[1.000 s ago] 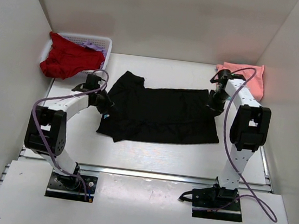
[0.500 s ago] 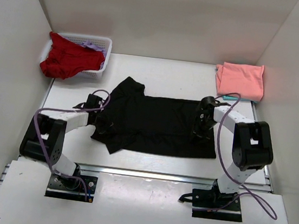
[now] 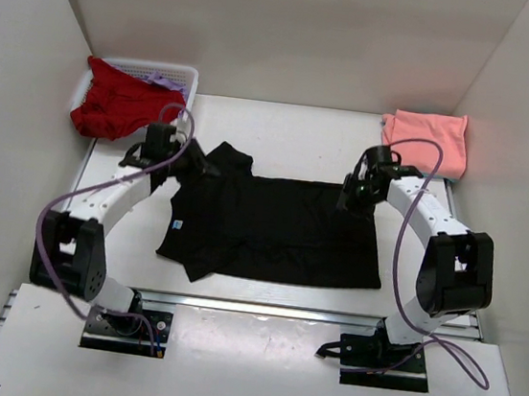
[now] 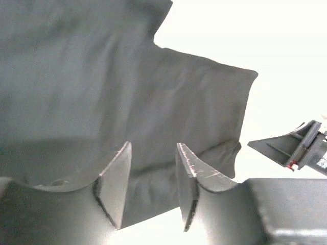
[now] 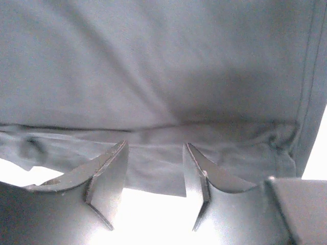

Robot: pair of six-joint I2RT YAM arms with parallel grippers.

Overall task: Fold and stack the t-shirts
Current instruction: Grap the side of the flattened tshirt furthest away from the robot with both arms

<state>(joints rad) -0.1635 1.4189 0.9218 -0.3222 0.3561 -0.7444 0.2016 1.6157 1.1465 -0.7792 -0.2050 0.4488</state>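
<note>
The black t-shirt (image 3: 275, 228) lies folded into a wide band mid-table, its light-blue label (image 3: 176, 225) at the left end. My left gripper (image 3: 188, 160) hovers over the shirt's upper left sleeve. In the left wrist view this gripper (image 4: 153, 148) is open, with only black cloth (image 4: 102, 76) below it. My right gripper (image 3: 350, 191) hangs above the shirt's upper right edge. Its wrist view shows it (image 5: 155, 145) open and empty over the folded hem (image 5: 163, 138). The salmon-pink t-shirt (image 3: 428, 141) lies folded at the back right. The red t-shirt (image 3: 120, 103) drapes over the basket.
A white slatted basket (image 3: 180, 80) stands at the back left corner with a bit of purple cloth (image 3: 166, 80) inside. White walls close the table on three sides. Bare table (image 3: 292, 134) shows behind the black shirt.
Both grippers pulled the shirt's far edge toward the near side, let go of it and drew back to the far edge, opening. The shirt is closer to the near side now.
</note>
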